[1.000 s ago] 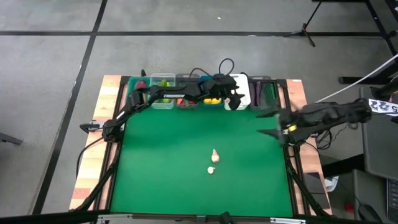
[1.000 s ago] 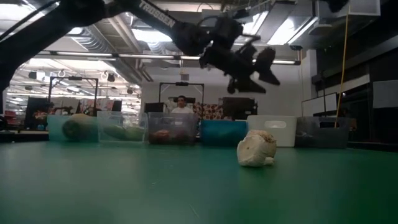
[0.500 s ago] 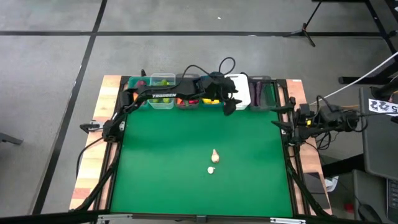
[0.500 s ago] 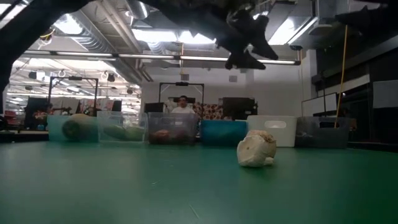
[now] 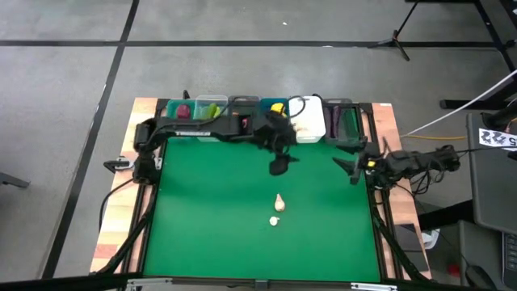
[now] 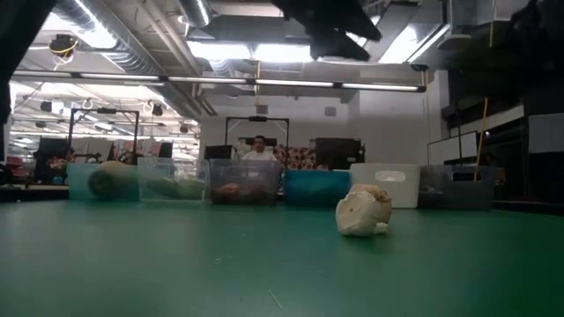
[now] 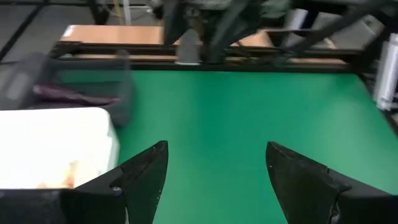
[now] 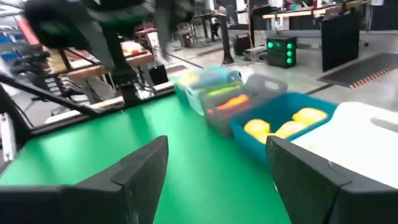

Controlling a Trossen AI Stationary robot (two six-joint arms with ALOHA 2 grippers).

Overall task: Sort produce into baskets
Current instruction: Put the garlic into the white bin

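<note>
Bins (image 5: 212, 107) line the mat's 12 o'clock edge, keeping the centre free. Left gripper (image 5: 277, 164) hangs over the mat, fingers spread, empty. Garlic (image 5: 279, 201), unsorted, lies at its 6 o'clock. Right gripper (image 5: 346, 162) waits at 3 o'clock, spread, empty.

Two whitish garlic pieces (image 5: 278, 208) are lying close together on the green mat, slightly toward 5 o'clock from its middle. The six bins (image 5: 260, 119) are sitting in a row along the 12 o'clock edge, yellow lemons (image 5: 277, 107) showing in the blue bin (image 8: 281, 125).
</note>
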